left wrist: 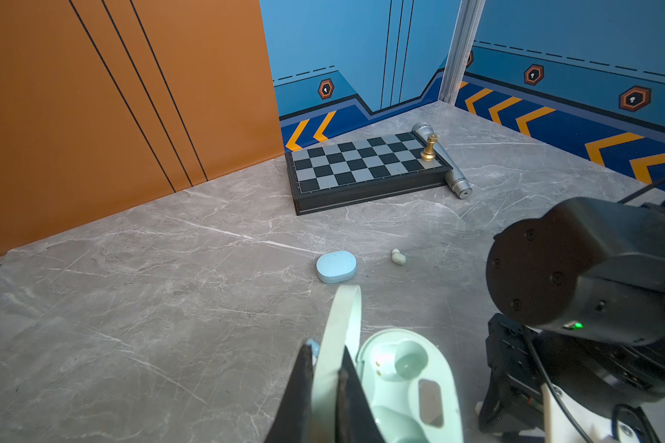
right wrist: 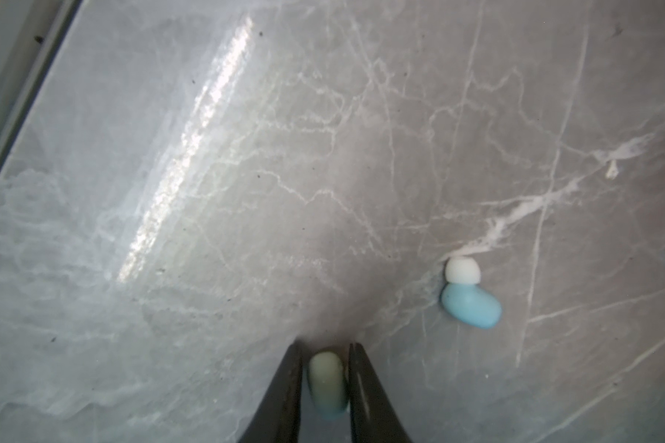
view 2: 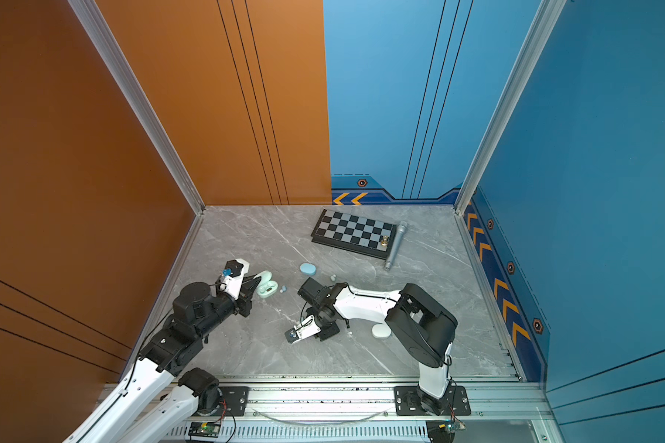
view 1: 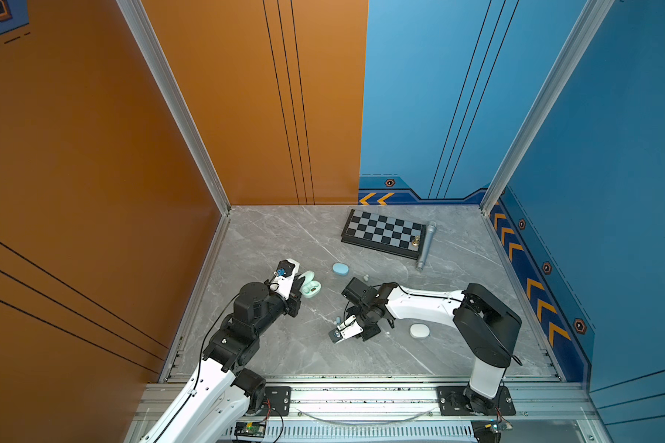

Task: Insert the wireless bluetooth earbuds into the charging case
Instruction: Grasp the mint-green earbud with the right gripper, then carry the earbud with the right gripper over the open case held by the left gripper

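An open mint-green charging case (left wrist: 404, 383) is held up above the grey table, seen in both top views (view 1: 311, 287) (view 2: 267, 287). My left gripper (left wrist: 329, 364) is shut on its raised lid (left wrist: 342, 326), and the case's sockets that show are bare. In the right wrist view my right gripper (right wrist: 325, 351) points down at the table, closing on a pale green-and-blue earbud (right wrist: 325, 381). A light blue earbud (right wrist: 473, 307) with a white tip lies close beside it. Another pale earbud (view 1: 364, 277) (left wrist: 398, 256) lies behind the right wrist (view 1: 361, 312).
A closed light blue case (view 1: 340, 269) (left wrist: 336, 266) sits mid-table. A closed white case (view 1: 419, 330) lies under the right arm. At the back stand a chessboard (view 1: 382, 233) with a gold chess piece (view 1: 415, 241) and a grey microphone (view 1: 426, 245).
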